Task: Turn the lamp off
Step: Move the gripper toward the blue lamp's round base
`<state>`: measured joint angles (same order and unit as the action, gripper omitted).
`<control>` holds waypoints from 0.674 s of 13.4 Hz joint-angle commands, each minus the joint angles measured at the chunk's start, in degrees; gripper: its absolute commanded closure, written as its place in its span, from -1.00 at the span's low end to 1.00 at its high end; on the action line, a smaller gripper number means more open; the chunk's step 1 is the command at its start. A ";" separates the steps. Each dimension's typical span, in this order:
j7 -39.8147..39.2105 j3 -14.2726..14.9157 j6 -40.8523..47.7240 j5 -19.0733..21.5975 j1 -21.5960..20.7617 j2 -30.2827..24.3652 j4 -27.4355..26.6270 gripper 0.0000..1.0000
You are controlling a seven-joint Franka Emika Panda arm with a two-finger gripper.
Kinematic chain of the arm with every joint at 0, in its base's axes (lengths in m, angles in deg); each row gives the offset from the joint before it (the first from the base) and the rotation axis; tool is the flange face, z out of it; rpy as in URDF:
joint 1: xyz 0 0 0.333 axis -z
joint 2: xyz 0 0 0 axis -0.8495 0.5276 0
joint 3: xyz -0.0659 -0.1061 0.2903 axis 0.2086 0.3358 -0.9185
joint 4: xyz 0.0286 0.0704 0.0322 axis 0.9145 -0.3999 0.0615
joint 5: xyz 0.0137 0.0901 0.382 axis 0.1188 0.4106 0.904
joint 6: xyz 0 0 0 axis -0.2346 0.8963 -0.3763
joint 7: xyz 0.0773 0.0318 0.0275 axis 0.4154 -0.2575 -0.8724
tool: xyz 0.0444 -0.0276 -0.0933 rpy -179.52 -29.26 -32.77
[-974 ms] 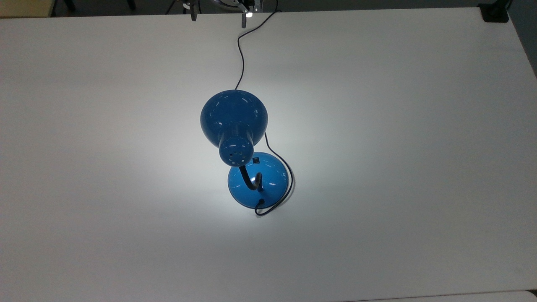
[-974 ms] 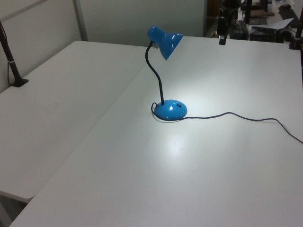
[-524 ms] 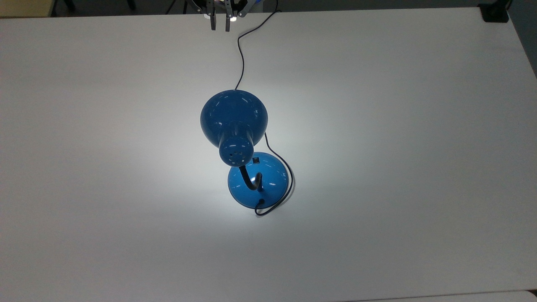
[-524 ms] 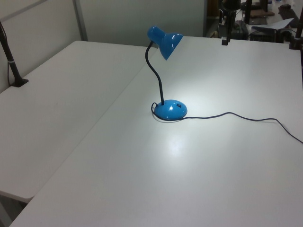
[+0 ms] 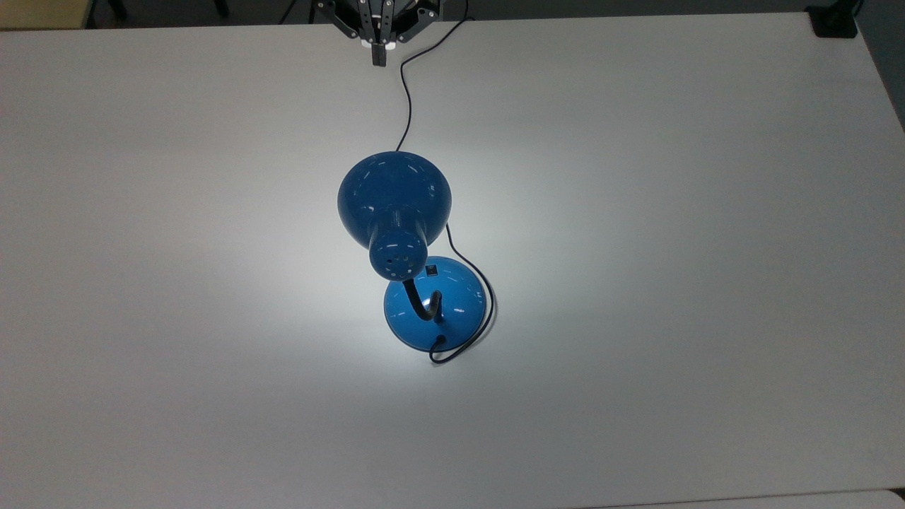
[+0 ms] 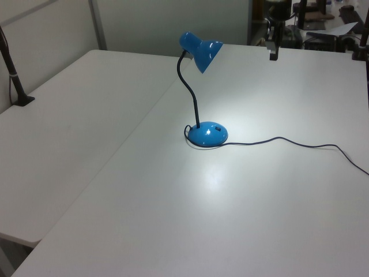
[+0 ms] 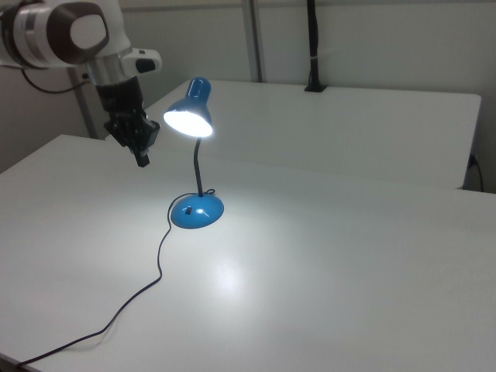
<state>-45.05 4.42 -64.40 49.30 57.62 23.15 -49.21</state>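
A: What are we noticing that is different from a second ago?

B: We are seeing the gripper (image 5: 380, 59) with its fingers pressed together now. A second ago they were spread wide apart at the top view's upper edge; half a second ago they were nearly meeting. We are also seeing it coming a little further in over the table (image 5: 707, 283).

A: And the lamp (image 5: 410, 247)?

B: We are finding it exactly where it was, standing near the middle of the table, its shade (image 7: 188, 118) glowing and a bright pool lying on the white surface around its base (image 6: 208, 134). So the light is still burning.

A: What are we reading from that?

B: We are judging that the closed fingers are being made into a single tip for pressing the small black switch (image 7: 189, 210) on the base. The gripper is hanging well apart from the lamp, high and off to the right view's left, so the whole approach is still ahead of us.

A: What are we counting?

B: We are counting one lamp, one shade, one black gooseneck (image 6: 189, 92), one round base, one switch, one thin cord (image 6: 288, 141) trailing across the table, and one gripper holding nothing.
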 commanded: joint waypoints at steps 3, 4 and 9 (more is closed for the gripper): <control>-0.69 0.30 -18.73 0.33 -0.52 0.31 -13.14 1.00; -0.87 0.22 -21.91 0.33 -0.52 0.83 -14.56 1.00; -1.74 0.04 -34.30 0.33 -0.61 6.27 -17.65 1.00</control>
<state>-45.11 4.38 -93.12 49.29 57.46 27.57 -65.31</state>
